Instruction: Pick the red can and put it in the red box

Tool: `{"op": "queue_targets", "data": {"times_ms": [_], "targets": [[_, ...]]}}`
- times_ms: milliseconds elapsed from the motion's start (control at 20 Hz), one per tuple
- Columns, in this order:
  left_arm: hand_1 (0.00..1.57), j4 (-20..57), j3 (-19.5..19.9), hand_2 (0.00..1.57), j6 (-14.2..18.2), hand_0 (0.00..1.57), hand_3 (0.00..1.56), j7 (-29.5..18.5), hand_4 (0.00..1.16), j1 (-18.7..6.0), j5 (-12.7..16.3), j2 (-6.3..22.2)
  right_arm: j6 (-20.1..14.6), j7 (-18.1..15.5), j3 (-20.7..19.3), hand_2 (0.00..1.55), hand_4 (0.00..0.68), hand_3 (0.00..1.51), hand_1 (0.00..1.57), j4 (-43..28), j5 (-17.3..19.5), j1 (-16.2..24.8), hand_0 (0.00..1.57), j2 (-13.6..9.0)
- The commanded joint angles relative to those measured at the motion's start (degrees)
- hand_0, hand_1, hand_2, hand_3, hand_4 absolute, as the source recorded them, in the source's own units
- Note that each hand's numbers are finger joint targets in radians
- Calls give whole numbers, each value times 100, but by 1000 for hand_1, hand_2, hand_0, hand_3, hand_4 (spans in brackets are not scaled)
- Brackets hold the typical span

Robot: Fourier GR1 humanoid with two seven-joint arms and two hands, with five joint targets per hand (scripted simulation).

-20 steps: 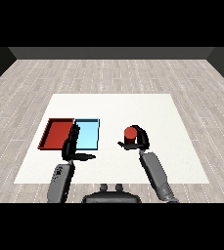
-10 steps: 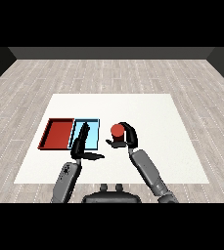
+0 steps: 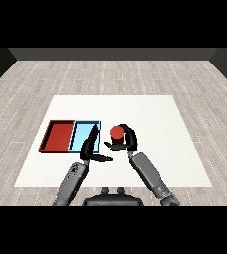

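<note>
The red can [image 3: 117, 134] is held in my right hand [image 3: 127, 141], whose fingers curl round it, just right of the light blue tray [image 3: 83, 134]. The red tray [image 3: 58, 136] lies to the left of the blue one, with nothing in it. My left hand [image 3: 90, 148] hovers over the blue tray's near right corner, fingers straight and the thumb pointing right towards the can.
Both trays sit side by side on the white table [image 3: 149, 114], near its left front part. Both forearms come up from the lower edge and lean towards the middle.
My right hand has carried the red can leftwards, from right of centre to beside the blue tray. The left hand has shifted right over the blue tray's corner.
</note>
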Motion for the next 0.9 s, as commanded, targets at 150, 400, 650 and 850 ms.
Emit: {"op": "queue_targets", "data": {"times_ms": [150, 400, 650, 850], "targets": [[0, 236, -329, 0, 133, 0, 0, 2, 0, 11, 120, -3, -561, -162, 454, 1449, 633, 1380, 1459, 113, -268, -211, 1459, 3], [0, 1511, -153, 0, -30, 0, 0, -655, 0, -618, 596, -3, -437, -18, 431, 1434, 633, 1387, 1443, 235, -247, -429, 1443, 3], [0, 1036, -722, 0, 547, 0, 0, -175, 0, -595, 650, -3, -451, -117, 509, 1435, 631, 1375, 1428, 594, -392, -727, 1428, 3], [0, 841, -424, 0, 139, 0, 0, -5, 0, -497, 708, -3, -734, 168, 815, 1438, 626, 1378, 1452, -350, -297, -283, 1452, 3]]}}
